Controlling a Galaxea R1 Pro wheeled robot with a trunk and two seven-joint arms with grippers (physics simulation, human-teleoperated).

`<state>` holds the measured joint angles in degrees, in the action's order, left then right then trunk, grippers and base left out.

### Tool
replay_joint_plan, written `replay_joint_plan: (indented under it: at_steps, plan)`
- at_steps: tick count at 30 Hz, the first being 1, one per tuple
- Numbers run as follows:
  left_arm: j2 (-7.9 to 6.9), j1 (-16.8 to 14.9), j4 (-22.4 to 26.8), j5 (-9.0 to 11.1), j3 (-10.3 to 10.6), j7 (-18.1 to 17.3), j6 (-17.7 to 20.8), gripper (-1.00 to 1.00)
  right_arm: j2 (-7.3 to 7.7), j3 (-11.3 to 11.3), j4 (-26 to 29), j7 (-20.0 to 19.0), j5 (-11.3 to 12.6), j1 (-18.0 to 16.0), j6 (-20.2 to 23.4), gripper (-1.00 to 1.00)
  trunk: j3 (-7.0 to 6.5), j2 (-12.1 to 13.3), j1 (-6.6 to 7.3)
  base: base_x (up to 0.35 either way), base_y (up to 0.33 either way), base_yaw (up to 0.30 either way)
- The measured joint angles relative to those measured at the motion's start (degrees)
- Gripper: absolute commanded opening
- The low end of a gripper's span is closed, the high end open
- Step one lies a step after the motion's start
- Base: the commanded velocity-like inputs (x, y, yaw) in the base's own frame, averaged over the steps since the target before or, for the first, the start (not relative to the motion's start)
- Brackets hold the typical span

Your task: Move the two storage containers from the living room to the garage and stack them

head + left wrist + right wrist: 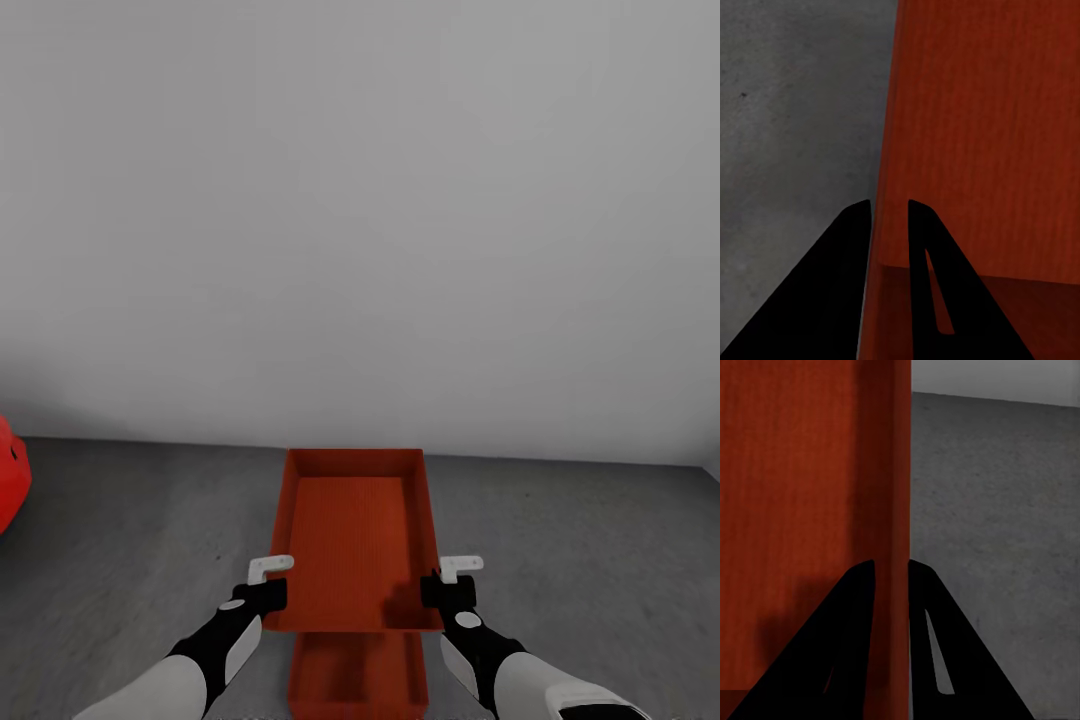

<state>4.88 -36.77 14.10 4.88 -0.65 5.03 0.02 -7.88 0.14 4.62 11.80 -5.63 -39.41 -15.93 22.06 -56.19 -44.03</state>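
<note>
upper container [352, 530] held level above the dark grey floor [130, 520], over the lower container [355, 675] | left gripper [268, 582] clamps its left wall, right gripper [452, 580] clamps its right wall, one finger either side | pale grey wall [360, 200] ahead | red car [10, 475] at far left

No readable text, label, brand, number or sign anywhere. Plain orange-red walls on the upper storage container [352, 535] and on the lower storage container [357, 678]; bare grey wall [360, 200], unmarked dark grey floor [140, 520].
</note>
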Motion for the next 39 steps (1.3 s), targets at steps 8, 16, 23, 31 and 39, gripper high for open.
replay_joint_plan:
  at_steps: [8,16,23,31,39]
  plan:
    - [0.01,0.0,-0.07,0.02,-0.02,0.01,-0.1,-1.0,0.01,0.03,0.0,-0.01,-0.02,-0.01,0.0,-1.0,0.74,0.0,0.0,0.0,0.0,0.0]
    - [0.01,0.0,-0.06,0.0,-0.03,0.01,-0.09,-1.0,0.01,0.03,0.0,-0.02,-0.02,-0.01,0.0,-1.0,1.47,0.0,0.0,0.0,0.0,0.0]
    - [0.01,0.0,-0.07,0.0,-0.03,0.01,-0.1,-1.0,0.01,0.03,0.0,-0.01,-0.03,-0.01,0.0,-1.0,2.12,0.0,0.0,0.0,0.0,0.0]
    - [0.0,0.0,-0.03,0.0,-0.01,0.01,-0.05,-1.0,0.0,0.01,0.0,-0.01,-0.02,-0.02,0.0,-1.0,2.86,0.0,0.0,0.0,0.0,0.0]
    - [0.01,0.0,-0.04,-0.03,-0.04,0.01,-0.05,-1.0,0.0,0.01,0.0,-0.01,-0.03,-0.01,0.0,-1.0,3.59,0.0,0.0,0.0,0.0,0.0]
